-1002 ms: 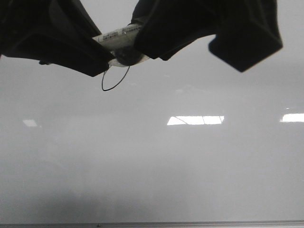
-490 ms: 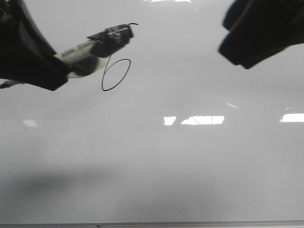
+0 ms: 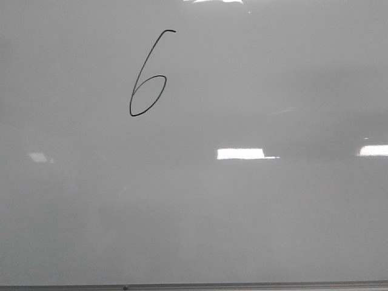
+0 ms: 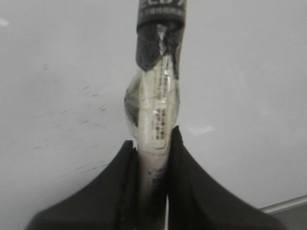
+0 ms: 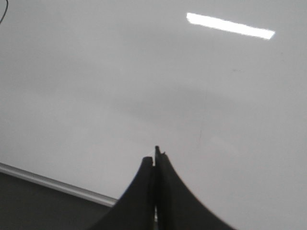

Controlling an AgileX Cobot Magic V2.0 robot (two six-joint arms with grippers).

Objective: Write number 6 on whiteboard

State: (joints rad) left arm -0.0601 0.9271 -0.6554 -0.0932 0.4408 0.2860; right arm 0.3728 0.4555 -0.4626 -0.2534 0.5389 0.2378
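The number 6 (image 3: 147, 76) is drawn in thin black line on the upper left of the glossy pale grey whiteboard (image 3: 200, 212) in the front view. Neither gripper shows in the front view. In the left wrist view my left gripper (image 4: 152, 143) is shut on a white marker (image 4: 156, 115) with a dark cap (image 4: 159, 28), held over the whiteboard (image 4: 240, 86). In the right wrist view my right gripper (image 5: 154, 158) is shut and empty above the whiteboard (image 5: 120, 72). A bit of black line (image 5: 4, 12) shows at that view's corner.
Bright rectangular light reflections (image 3: 240, 154) lie across the board. The board's thin dark grey edge (image 3: 194, 286) runs along the near side; it also shows in the right wrist view (image 5: 53, 184) and the left wrist view (image 4: 285, 206). Faint smudges (image 4: 81, 105) mark the board.
Both arms have left the front view: the left one with the marker withdrew to the left, the right one to the upper right. The whole 6 is now uncovered.
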